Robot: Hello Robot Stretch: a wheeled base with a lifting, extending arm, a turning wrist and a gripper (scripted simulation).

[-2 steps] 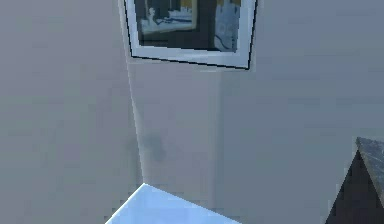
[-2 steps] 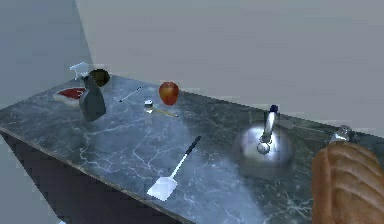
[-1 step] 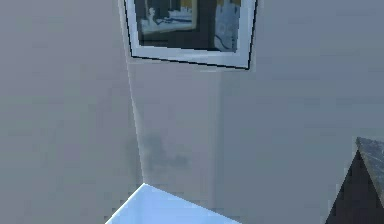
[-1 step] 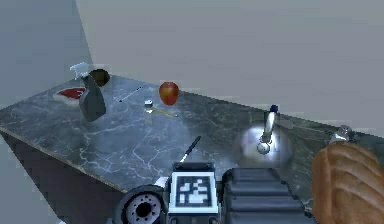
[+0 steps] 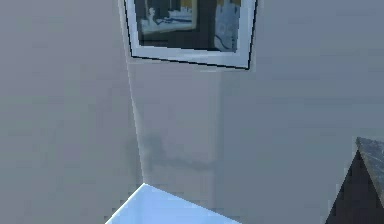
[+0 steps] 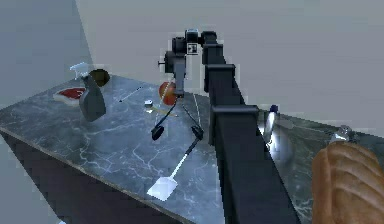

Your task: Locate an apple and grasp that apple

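Apple (image 6: 168, 93), small, round and reddish, on the dark veined marble counter (image 6: 110, 150), toward its far edge near the grey wall (image 6: 300, 50). Too round to show any long axis; stem end and facing impossible to make out. Just above it in the arm side view, gripper (image 6: 168, 74) at the far end of the dark arm (image 6: 235, 130), beside a small white square (image 6: 190, 46). The 2 fingers are set apart, not holding anything, with the apple lying right at that far end. Just left of the apple, a small pale cup (image 6: 148, 103); farther left, a dark bottle (image 6: 92, 102). Nearer, the gripper's 2 spread, black-tipped fingers (image 6: 160, 130) and a white spatula (image 6: 170, 180). At the arm side view's right, a brown loaf (image 6: 350, 185). High in the forward view, a framed picture (image 5: 190, 30).
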